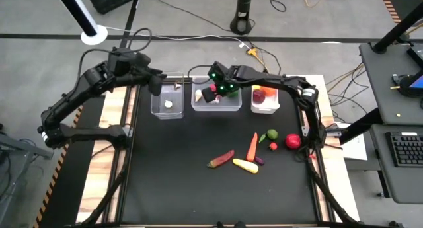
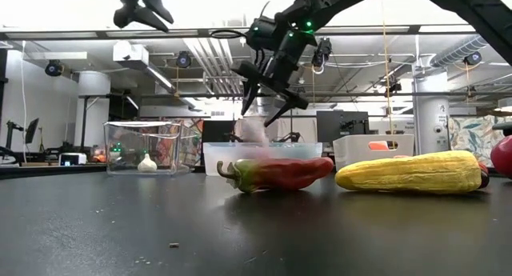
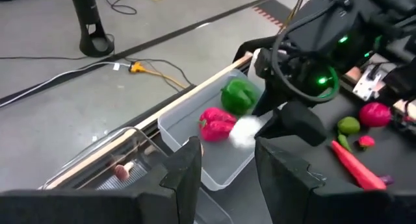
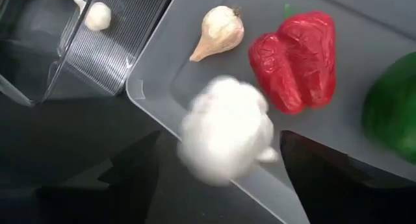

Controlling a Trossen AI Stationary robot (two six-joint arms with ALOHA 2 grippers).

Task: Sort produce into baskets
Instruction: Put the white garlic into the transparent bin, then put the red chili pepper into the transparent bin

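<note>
Hanging over the wider clear bin (image 1: pixel 216 104), the right gripper (image 4: pixel 214 185) has its fingers spread and the white garlic (image 4: pixel 227 130) loose between them, directly above the bin floor, beside a red pepper (image 4: pixel 296 58); left gripper (image 3: pixel 227 169), part-open and empty, waits above the narrow clear bin (image 1: pixel 167 109)

I see a black table top (image 1: pixel 198 188) with pale wood edges. The wider clear bin (image 4: pixel 364 156) holds a red pepper (image 4: pixel 296 58), a green pepper (image 4: pixel 393 110) and a cream-white garlic bulb (image 4: pixel 220 30); a blurred white lump (image 4: pixel 226 130), probably another garlic, shows above its rim. The narrow clear bin (image 1: pixel 166 104) holds a white garlic (image 1: pixel 169 104). On the table lie an orange carrot (image 1: pixel 252 146), a yellow corn cob (image 2: pixel 412 172), a red-and-green chili (image 2: pixel 276 174) and a red apple (image 1: pixel 293 141).
</note>
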